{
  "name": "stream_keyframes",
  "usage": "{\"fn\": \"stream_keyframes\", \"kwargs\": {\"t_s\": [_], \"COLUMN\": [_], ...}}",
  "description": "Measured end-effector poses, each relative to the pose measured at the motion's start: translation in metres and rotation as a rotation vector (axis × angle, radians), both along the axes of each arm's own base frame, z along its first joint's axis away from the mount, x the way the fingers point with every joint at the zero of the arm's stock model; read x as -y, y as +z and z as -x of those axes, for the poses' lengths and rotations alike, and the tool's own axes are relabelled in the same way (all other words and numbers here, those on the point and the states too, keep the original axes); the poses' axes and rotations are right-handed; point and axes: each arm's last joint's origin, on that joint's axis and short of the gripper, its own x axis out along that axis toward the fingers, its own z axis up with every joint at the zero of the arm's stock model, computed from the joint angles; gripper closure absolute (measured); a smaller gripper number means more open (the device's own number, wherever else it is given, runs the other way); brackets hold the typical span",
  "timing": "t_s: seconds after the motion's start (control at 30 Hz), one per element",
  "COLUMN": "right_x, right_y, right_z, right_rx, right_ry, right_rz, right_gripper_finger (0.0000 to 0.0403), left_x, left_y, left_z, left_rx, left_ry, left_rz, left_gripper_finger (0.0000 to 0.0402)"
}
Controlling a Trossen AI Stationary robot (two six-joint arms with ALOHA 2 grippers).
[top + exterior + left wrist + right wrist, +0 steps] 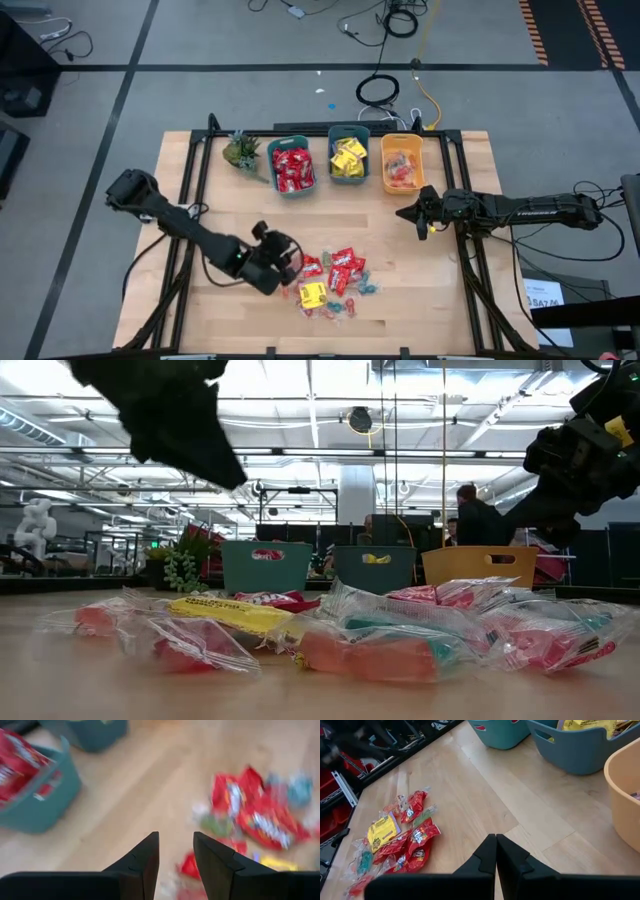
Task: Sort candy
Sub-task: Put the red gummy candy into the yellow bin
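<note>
Your left gripper [287, 262] hangs with its fingers part-open and empty just beside the candy pile [335, 283], placed for a pick, while your right gripper [405, 212], fingers pressed together, waits well clear of the pile by the orange bin [401, 166].

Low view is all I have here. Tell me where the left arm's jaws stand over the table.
Observer: The left gripper hangs at the left edge of the loose candy pile, jaws apart with nothing between them.
Operator: Report the right arm.
Observer: The right gripper waits just below the orange bin, jaws shut and empty.
Operator: Give me the bin contents.
Observer: The left teal bin holds red packets, the middle teal bin yellow packets, and the orange bin pinkish pieces.
</note>
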Motion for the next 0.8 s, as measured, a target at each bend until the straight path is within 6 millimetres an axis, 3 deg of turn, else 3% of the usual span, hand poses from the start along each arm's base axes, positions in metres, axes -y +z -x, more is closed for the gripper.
{"fn": "stream_keyframes", "kwargs": {"t_s": [0.33,0.6,0.8], "right_x": [0.0,0.0,0.0], "right_y": [0.0,0.0,0.0], "right_z": [0.0,0.0,0.0], "right_rx": [-0.003,-0.004,-0.003], "right_ry": [0.001,0.001,0.001], "right_rz": [-0.001,-0.001,-0.001], "right_gripper_finger": [0.0401,0.0401,0.0401], "left_x": [0.014,0.022,0.02], "left_y": [-0.044,-0.097,-0.105], "left_z": [-0.005,-0.013,-0.014], "left_rx": [-0.1,-0.255,-0.264], "left_ry": [-0.024,-0.047,-0.006], "left_rz": [0.093,0.125,0.143], "left_gripper_finger": [0.0272,0.0272,0.0302]}}
